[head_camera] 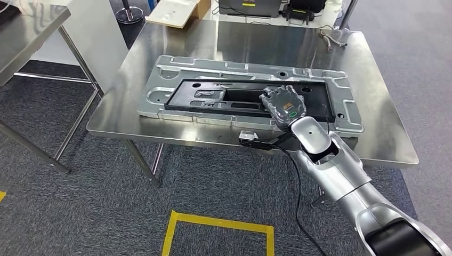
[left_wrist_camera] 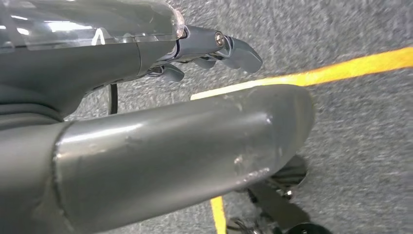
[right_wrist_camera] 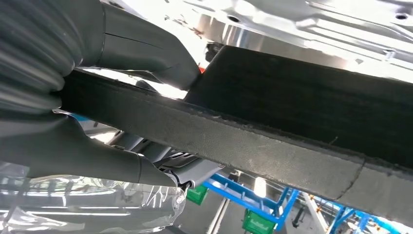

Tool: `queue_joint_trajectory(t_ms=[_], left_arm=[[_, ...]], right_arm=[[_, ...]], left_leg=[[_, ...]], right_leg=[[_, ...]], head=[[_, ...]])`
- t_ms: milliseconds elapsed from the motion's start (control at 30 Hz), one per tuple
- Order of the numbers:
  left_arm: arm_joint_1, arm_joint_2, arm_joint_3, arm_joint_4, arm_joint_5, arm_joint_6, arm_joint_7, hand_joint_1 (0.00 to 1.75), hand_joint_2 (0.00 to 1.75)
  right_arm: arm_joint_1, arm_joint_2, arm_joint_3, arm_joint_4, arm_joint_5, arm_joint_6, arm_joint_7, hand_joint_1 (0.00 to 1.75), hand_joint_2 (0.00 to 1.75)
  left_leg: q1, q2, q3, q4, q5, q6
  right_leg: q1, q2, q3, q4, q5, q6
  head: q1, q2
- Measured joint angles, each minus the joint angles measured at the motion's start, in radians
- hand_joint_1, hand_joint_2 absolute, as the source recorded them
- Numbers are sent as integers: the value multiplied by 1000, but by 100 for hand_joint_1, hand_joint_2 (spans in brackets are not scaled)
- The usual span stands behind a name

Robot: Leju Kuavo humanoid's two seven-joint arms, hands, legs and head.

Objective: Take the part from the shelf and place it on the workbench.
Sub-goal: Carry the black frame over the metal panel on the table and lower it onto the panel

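The part is a flat black frame (head_camera: 224,98) held above a large silver metal plate (head_camera: 160,96) on the steel workbench (head_camera: 378,144). My right hand (head_camera: 282,104) reaches over the bench's near edge and grips the frame's right end. In the right wrist view the frame's thick black edge (right_wrist_camera: 292,97) runs between the thumb and the fingers of my right hand (right_wrist_camera: 44,58). My left hand (left_wrist_camera: 122,63) hangs over the grey carpet, its fingers (left_wrist_camera: 236,48) apart and holding nothing.
A second steel table (head_camera: 26,26) stands at the left. A yellow tape square (head_camera: 218,224) marks the floor in front of the bench. A small tool (head_camera: 333,37) lies at the bench's far right corner. Boxes and equipment (head_camera: 176,12) sit behind the bench.
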Motion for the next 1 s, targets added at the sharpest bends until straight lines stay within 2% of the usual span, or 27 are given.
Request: queue_joint_trajectory(t_ms=[33,67,100,133,167,200,233,300,333,367,400,467,500,533,567,600,667,700,733,833,867,900,967,1000], left_arm=[[1,0,0,0,0,0,0,0,0],[2,0,0,0,0,0,0,0,0],[3,0,0,0,0,0,0,0,0],[4,0,0,0,0,0,0,0,0],[4,-1,0,0,0,0,0,0,0],[4,-1,0,0,1,0,0,0,0],[3,-1,0,0,2,0,0,0,0],[1,-1,0,0,3,0,0,0,0],[-1,-1,0,0,3,0,0,0,0],[-3,-1,0,0,3,0,0,0,0],[-4,-1,0,0,3,0,0,0,0],[-4,-1,0,0,3,0,0,0,0],[-3,0,0,0,3,0,0,0,0],[-1,0,0,0,3,0,0,0,0],[-1,0,0,0,3,0,0,0,0],[0,0,0,0,3,0,0,0,0],[2,2,0,0,3,0,0,0,0],[3,3,0,0,4,0,0,0,0],[4,4,0,0,4,1,1,0,0],[2,5,0,0,5,3,1,0,0],[0,5,0,0,6,3,0,0,0],[-2,5,0,0,6,3,0,0,0],[-5,5,0,0,5,3,0,0,0],[-6,5,0,0,5,3,0,0,0]], right_arm=[[2,2,0,0,0,0,0,175,175],[3,2,-1,0,0,0,0,175,175],[4,3,-2,0,0,0,0,175,175],[5,3,-3,1,0,0,0,175,175],[5,4,-4,2,0,1,0,175,175],[6,5,-4,3,0,2,0,175,175],[8,6,-5,4,0,3,0,175,175],[7,7,-6,3,0,4,0,175,175],[4,4,-6,2,0,4,0,175,175],[0,0,-7,2,0,4,0,175,175],[-2,-5,-8,3,-1,5,0,175,175],[-2,-13,-8,4,-2,5,0,175,175],[1,-16,-8,5,-2,6,-1,175,175],[4,-17,-8,7,-2,7,-1,175,175],[7,-18,-8,8,-4,7,-2,175,175],[8,-18,-8,10,-5,8,-2,175,175],[8,-18,-8,15,-7,8,-3,175,175],[8,-18,-8,18,-8,8,-3,175,175],[8,-18,-8,21,-10,8,-4,175,175],[10,-18,-10,28,-16,8,-7,175,175],[10,-18,-13,31,-20,8,-8,175,175],[11,-15,-17,35,-22,7,-8,175,175],[19,-6,-23,50,-27,4,-9,175,175],[27,0,-24,62,-27,0,-10,175,175]], left_leg=[[1,-1,17,0,-13,-1],[1,-3,35,0,-27,-4],[2,-3,54,0,-42,-7],[1,-4,72,0,-57,-12],[0,-5,84,-1,-69,-18],[0,-5,92,-4,-80,-25],[-1,-5,98,-4,-85,-32],[-1,-4,98,11,-79,-46],[0,-2,85,43,-70,-51],[0,-1,58,90,-66,-55],[2,0,21,148,-74,-58],[2,1,-58,255,-129,-63],[2,1,-89,280,-158,-65],[2,1,-107,279,-171,-64],[2,1,-113,247,-156,-61],[1,1,-109,193,-113,-56],[-3,0,-98,69,12,-42],[-6,-1,-95,30,56,-37],[-9,-2,-96,11,79,-33],[-7,-1,-88,-1,84,-21],[-4,0,-83,-7,84,-16],[0,1,-78,-12,83,-12],[-1,1,-73,-13,76,-6],[0,1,-71,-12,72,-5]], right_leg=[[-2,-1,-19,-6,-5,2],[-3,-2,-26,-40,14,1],[-4,-5,-23,-94,62,-2],[-2,-8,-19,-155,131,-6],[1,-12,-13,-202,182,-13],[5,-14,-10,-231,223,-20],[7,-13,-7,-243,237,-27],[8,-10,8,-250,229,-41],[6,-9,19,-258,223,-48],[6,-10,32,-263,216,-54],[5,-10,45,-268,209,-58],[7,-9,69,-271,189,-64],[8,-8,83,-272,179,-65],[8,-6,98,-271,168,-65],[9,-4,114,-271,156,-65],[10,-3,130,-271,144,-64],[13,0,153,-269,124,-59],[14,3,158,-266,115,-55],[15,5,159,-264,108,-48],[15,6,159,-259,89,-30],[14,5,149,-237,74,-25],[12,3,128,-195,51,-20],[6,2,56,-69,2,-11],[2,1,21,-18,-8,-7]], head=[[0,0],[0,0],[0,0],[0,0],[0,0],[0,0],[0,0],[-1,0],[-1,0],[-1,0],[-1,0],[-1,0],[-1,0],[-1,0],[-1,0],[-1,0],[-1,0],[-1,0],[-1,0],[-1,0],[-1,0],[-1,0],[-1,0],[-1,0]])
